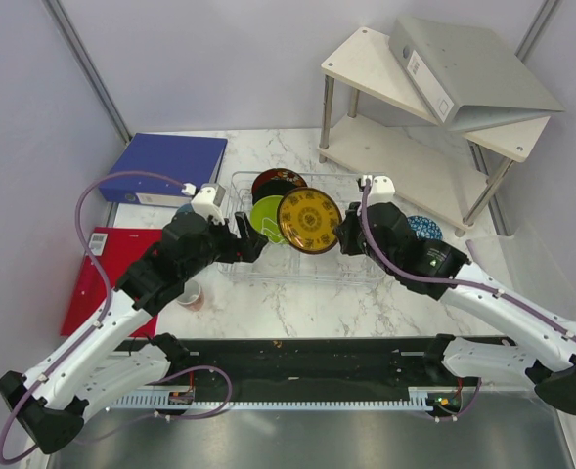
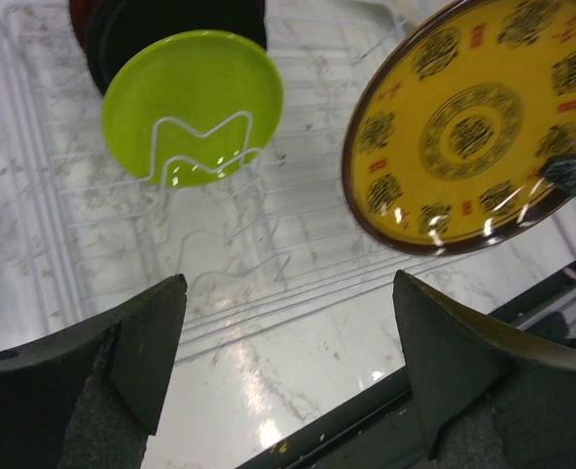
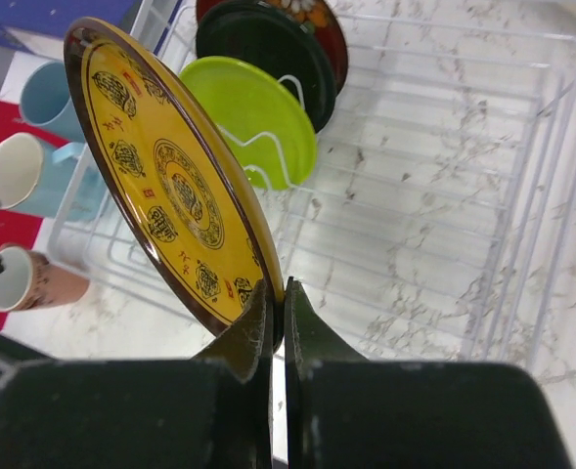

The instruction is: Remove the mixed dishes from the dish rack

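My right gripper [image 3: 277,293] is shut on the rim of the yellow-brown patterned plate [image 3: 165,176], which hangs upright above the wire dish rack [image 1: 361,274]. The same plate [image 1: 309,220] shows in the top view and at the right of the left wrist view [image 2: 464,127]. In the rack stand the lime green plate [image 2: 195,103], a glossy black plate [image 3: 258,44] and a dark red floral plate [image 3: 319,20] behind it. My left gripper [image 2: 288,342] is open at the rack's left front corner, holding nothing. A small blue patterned dish [image 1: 425,228] lies right of the rack.
A light-blue mug [image 3: 48,93], a white mug [image 3: 9,168] and a brownish cup [image 3: 28,278] stand left of the rack near a red book [image 1: 111,269]. A blue binder [image 1: 165,166] lies at back left; a white two-tier shelf [image 1: 385,83] with a grey binder stands at back right.
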